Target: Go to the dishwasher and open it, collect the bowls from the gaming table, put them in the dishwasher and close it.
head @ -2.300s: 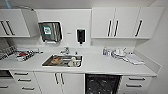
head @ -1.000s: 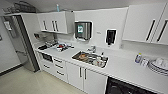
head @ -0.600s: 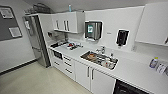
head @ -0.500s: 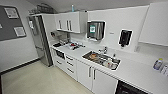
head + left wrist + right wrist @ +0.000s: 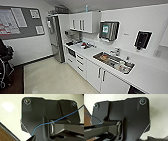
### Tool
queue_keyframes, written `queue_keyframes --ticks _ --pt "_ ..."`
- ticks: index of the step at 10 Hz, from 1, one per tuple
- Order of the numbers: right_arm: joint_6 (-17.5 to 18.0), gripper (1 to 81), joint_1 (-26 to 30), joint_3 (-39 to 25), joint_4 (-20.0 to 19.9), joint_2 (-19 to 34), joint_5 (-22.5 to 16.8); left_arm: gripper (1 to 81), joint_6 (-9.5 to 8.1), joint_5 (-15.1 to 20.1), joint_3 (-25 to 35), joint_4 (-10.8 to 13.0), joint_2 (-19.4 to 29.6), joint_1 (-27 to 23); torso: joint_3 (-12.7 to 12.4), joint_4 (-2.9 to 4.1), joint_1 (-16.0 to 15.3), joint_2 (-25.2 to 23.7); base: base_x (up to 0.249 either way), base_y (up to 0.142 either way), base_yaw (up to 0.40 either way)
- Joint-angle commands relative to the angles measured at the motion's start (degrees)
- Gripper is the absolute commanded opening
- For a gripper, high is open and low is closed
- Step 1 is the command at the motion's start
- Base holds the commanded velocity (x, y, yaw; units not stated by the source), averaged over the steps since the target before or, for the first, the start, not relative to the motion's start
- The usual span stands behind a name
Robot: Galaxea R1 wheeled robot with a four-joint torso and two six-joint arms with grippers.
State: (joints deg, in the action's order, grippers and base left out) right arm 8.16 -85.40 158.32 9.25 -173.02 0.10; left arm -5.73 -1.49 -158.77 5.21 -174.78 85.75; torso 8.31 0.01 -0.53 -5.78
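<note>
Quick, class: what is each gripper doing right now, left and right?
Left gripper: cannot be told from these pictures.
Right gripper: cannot be told either.

Countertop [image 5: 150, 75]: smooth white, slightly glossy. Sink [image 5: 113, 61]: bare metal, reflective, with a metal tap [image 5: 116, 51]. Fridge [image 5: 55, 37]: brushed steel front, dull sheen. Cabinet doors [image 5: 82, 23]: smooth white with metal handles. Noticeboard [image 5: 21, 21]: matt grey, pinned with paper sheets. Floor [image 5: 55, 80]: pale, smooth, faintly shiny; in the wrist views it meets a brown wood-look strip [image 5: 6, 134].
</note>
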Motion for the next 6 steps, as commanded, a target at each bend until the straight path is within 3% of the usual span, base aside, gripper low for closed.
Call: queue_keyframes --ticks 1,6 --pt "-0.16 81.1 2.73 0.14 -0.55 -0.07 -2.91 81.1 0.54 3.07 -0.05 0.68 -0.05 -2.74 0.00 0.00 0.00 0.00 0.000 0.000 0.356" --pt "-0.16 81.1 2.90 0.14 -0.46 -0.33 -3.00 81.1 0.54 3.25 -0.05 0.68 -0.05 -2.73 0.00 0.00 0.00 0.00 0.000 0.000 0.357"
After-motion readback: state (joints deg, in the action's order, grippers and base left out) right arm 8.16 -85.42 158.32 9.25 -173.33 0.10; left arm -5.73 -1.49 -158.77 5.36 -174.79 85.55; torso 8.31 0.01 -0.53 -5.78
